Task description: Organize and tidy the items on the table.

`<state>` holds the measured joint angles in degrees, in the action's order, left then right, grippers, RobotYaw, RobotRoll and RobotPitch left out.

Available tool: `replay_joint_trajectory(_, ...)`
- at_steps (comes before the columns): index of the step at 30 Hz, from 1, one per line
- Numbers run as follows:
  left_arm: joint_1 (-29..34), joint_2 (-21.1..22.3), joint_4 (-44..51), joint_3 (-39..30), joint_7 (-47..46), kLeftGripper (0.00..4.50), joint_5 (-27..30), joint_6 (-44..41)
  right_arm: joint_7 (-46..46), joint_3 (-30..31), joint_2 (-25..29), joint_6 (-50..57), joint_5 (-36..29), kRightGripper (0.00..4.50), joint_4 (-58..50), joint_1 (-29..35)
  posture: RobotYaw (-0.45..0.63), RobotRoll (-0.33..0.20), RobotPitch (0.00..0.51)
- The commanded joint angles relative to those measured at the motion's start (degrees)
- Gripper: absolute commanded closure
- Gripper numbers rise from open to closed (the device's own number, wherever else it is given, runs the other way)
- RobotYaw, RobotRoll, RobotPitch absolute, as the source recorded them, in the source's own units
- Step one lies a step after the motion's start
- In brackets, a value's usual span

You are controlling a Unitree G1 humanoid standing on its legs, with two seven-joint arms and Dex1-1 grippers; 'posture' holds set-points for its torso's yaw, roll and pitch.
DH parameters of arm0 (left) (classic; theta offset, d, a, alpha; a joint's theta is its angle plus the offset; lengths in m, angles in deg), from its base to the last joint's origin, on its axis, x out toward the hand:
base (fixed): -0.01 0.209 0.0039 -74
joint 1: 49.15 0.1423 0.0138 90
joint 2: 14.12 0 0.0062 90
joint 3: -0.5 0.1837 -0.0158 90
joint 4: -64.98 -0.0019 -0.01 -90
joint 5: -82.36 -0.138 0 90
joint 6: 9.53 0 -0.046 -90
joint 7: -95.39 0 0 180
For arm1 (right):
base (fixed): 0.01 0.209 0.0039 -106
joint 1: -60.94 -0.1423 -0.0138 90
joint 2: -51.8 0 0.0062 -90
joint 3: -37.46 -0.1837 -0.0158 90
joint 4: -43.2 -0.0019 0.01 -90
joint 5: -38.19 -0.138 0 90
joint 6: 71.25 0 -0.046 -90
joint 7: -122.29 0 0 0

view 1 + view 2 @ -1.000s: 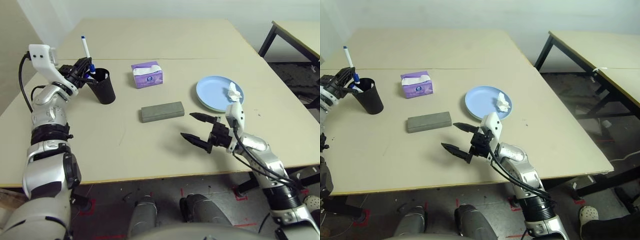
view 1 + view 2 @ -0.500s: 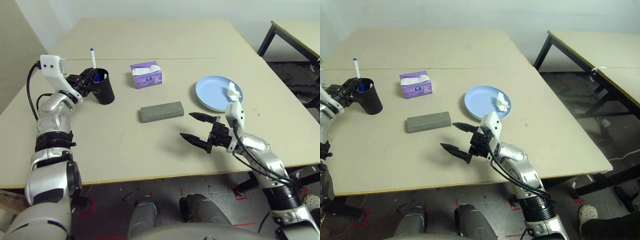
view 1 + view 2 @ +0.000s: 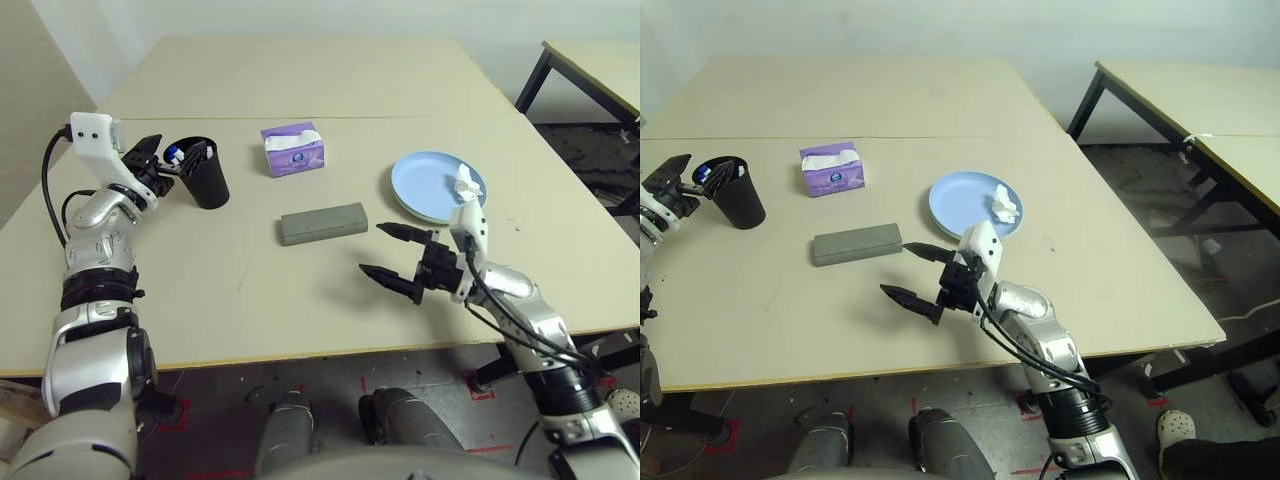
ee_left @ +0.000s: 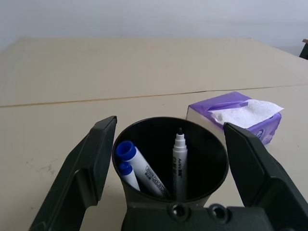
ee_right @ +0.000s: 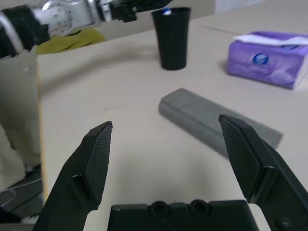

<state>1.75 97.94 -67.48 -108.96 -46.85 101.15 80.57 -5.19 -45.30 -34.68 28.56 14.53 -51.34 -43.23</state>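
Observation:
My left gripper (image 3: 168, 157) stands open at the rim of the black cup (image 3: 207, 178) at the table's (image 3: 250, 290) left, one finger on each side of the cup (image 4: 168, 159). Inside the cup stand two blue-capped white markers (image 4: 139, 168) and a third marker (image 4: 179, 161) with a dark tip. The grey glasses case (image 3: 323, 222) lies flat mid-table. My right gripper (image 3: 374, 250) hovers open just right of and nearer than the case, holding nothing. A crumpled white tissue (image 3: 466, 182) rests on the light-blue plate (image 3: 425, 185), stacked on a pale-green one.
A purple tissue box (image 3: 293, 149) sits behind the case, near the seam (image 3: 400, 117) across the table. A smaller beige table with black legs (image 3: 1200, 90) stands off to the right, with open floor between.
The marker that stuck up above the cup has dropped inside. My left gripper has opened and let it go. The right arm has not moved.

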Motion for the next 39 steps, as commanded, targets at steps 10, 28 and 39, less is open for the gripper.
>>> replay_joint_trajectory(10,15.3,1.7,24.4,-12.3,-6.2,0.01,8.4,-7.6,-14.2,-17.2,4.8,-3.3,2.2,0.00,7.3,-3.5,-0.09,0.000,0.114)
replay_joint_trajectory(28,41.6,-2.0,30.4,-14.7,-5.0,0.01,4.7,-1.9,-28.6,-25.8,2.9,-13.3,7.5,0.00,19.8,5.0,-0.03,0.000,0.131)
replay_joint_trajectory(39,41.7,-0.7,31.3,-15.0,-6.0,0.01,5.4,-1.9,-31.0,-25.7,1.6,-15.8,7.4,0.00,20.7,4.8,-0.01,0.000,0.130)
